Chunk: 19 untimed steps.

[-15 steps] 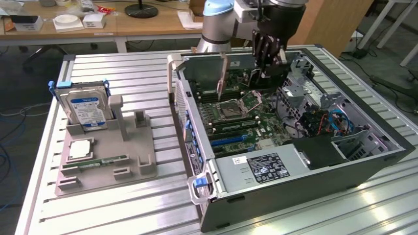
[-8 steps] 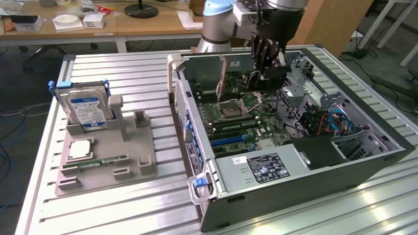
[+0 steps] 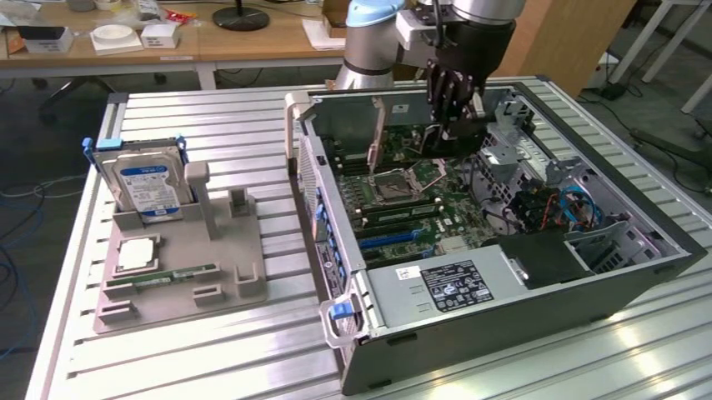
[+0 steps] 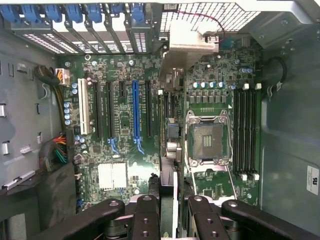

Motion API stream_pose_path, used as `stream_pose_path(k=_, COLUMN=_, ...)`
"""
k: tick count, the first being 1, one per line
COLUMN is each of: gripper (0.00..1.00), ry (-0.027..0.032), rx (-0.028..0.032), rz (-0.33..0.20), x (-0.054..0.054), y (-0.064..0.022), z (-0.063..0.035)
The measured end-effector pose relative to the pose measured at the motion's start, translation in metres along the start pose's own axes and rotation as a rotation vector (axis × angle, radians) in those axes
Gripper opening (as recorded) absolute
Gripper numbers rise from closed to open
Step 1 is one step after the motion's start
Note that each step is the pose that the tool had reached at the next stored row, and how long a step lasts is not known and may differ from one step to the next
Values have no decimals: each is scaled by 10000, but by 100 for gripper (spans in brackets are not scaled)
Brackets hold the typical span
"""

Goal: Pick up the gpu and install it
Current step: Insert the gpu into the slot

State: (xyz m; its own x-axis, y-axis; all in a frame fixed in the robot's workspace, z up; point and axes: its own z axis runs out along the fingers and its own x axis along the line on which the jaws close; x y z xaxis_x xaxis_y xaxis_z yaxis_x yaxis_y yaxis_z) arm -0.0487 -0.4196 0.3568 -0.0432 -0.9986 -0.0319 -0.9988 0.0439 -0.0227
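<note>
My gripper (image 3: 451, 123) reaches down into the open computer case (image 3: 623, 287) and is shut on the gpu (image 3: 456, 142), a dark flat card hanging upright over the motherboard. In the wrist view the gpu (image 4: 168, 165) appears edge-on between my two black fingers (image 4: 146, 212). Its silver end bracket (image 4: 187, 45) points toward the slot openings in the case's rear wall. The card hovers between the blue expansion slot (image 4: 135, 115) and the CPU socket (image 4: 207, 137); whether it touches the board I cannot tell.
A grey parts tray (image 3: 228, 287) at the exterior view's left carries a hard drive with a blue label (image 3: 145, 187), a CPU (image 3: 136, 252) and a green RAM stick (image 3: 167, 275). Inside the case, cables (image 3: 556, 208) crowd the right end and the power supply (image 3: 445, 287) lies along the near side.
</note>
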Motion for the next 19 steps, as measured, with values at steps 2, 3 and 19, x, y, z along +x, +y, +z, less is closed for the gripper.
stream_pose_path(k=2, gripper=27, ry=-1, rx=-5, rz=-21, x=1, y=1, z=22)
stream_pose_path(k=3, gripper=27, ry=-2, rx=-7, rz=-30, x=1, y=1, z=33)
stream_pose_path(k=19, gripper=27, ry=-19, rx=-37, rz=-770, x=4, y=3, z=119)
